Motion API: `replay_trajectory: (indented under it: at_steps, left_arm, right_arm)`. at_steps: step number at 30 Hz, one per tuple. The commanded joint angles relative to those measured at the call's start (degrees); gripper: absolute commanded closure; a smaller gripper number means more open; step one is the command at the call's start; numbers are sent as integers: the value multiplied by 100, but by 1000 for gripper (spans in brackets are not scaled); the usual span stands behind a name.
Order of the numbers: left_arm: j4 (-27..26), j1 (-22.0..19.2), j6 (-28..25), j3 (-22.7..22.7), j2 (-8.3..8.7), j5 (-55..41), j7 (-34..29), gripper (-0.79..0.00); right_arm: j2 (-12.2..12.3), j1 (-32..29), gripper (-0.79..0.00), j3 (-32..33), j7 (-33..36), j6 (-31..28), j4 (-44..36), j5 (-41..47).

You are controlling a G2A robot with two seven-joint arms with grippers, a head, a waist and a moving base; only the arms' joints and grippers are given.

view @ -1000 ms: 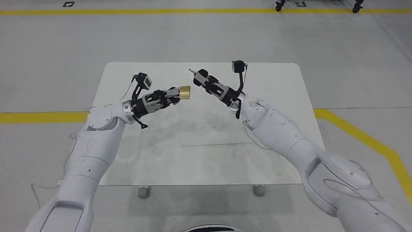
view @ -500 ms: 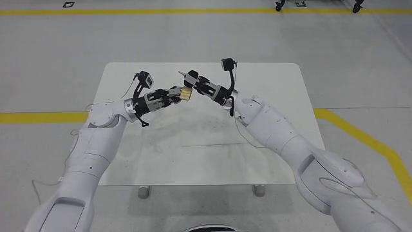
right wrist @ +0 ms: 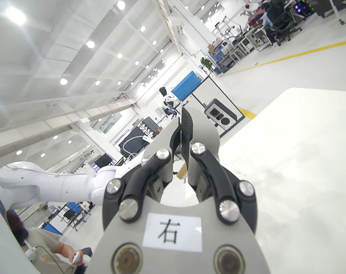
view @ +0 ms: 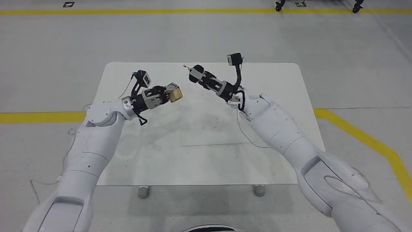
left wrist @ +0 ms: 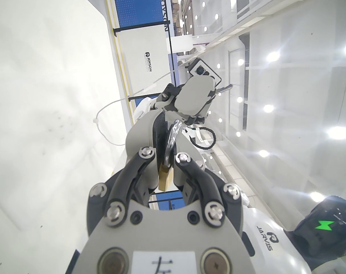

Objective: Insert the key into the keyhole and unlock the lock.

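— Left pincer [view: 168, 95] is clamped on the lock [view: 174, 93], left of centre in the top view, held in the air above the worktop [view: 270, 142].
— And the other one?
— Right pincer [view: 194, 71] is closed on the key [view: 188, 69], just up and right of the lock. A gap lies between them, and the key is not in.
— How will the lock handle?
— It has a small brass body, so I'd judge it dense for its size, rigid and smooth-faced. It could slip or twist if pushed off-axis. The flat sides are the place to grip, leaving the keyhole end free. The steel shackle [left wrist: 173, 132] shows between the fingers [left wrist: 146, 132] in the left wrist view.
— The key?
— Thin, stiff and light, by the look of it. It is best held by its head with the blade sticking out bare. Its tip pokes past the pincer toward the upper left of the top view. It may pivot in the grip if it meets the hole askew.
— Anything holding anything?
— Only the keyhole counts as a receptacle, and it is too small to make out. I can't tell which way it faces.
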Motion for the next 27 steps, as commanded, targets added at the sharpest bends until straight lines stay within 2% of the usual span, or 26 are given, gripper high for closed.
replay_trajectory:
  at_steps: [1,11,13,16,17,20,23,27]
  left_arm:
    - [21,-9,154,-13,-3,-61,101,0]
    - [-28,34,238,6,-11,-121,104,0]
    - [-117,124,741,58,-49,-575,-10,0]
    - [-14,56,1514,201,-85,-702,70,0]
    - [-2,9,1606,241,-92,-644,142,0]
    - [77,-30,1696,285,-121,-687,343,0]
    - [122,-57,1561,292,-155,-770,555,0]
    - [158,-111,1336,399,-235,-893,787,0]
  right_arm:
    - [22,-95,0,139,-40,0,-178,-65]
    - [26,-117,0,161,-27,0,-217,-63]
    - [26,-117,0,161,-27,0,-217,-63]
    - [41,-112,0,187,-74,149,-220,-243]
    - [56,-185,0,221,-127,109,-364,-321]
    - [189,-483,0,470,-30,0,-616,-298]
    - [367,-920,0,743,259,15,-1067,-167]
    - [612,-1567,0,1040,994,521,-1842,367]
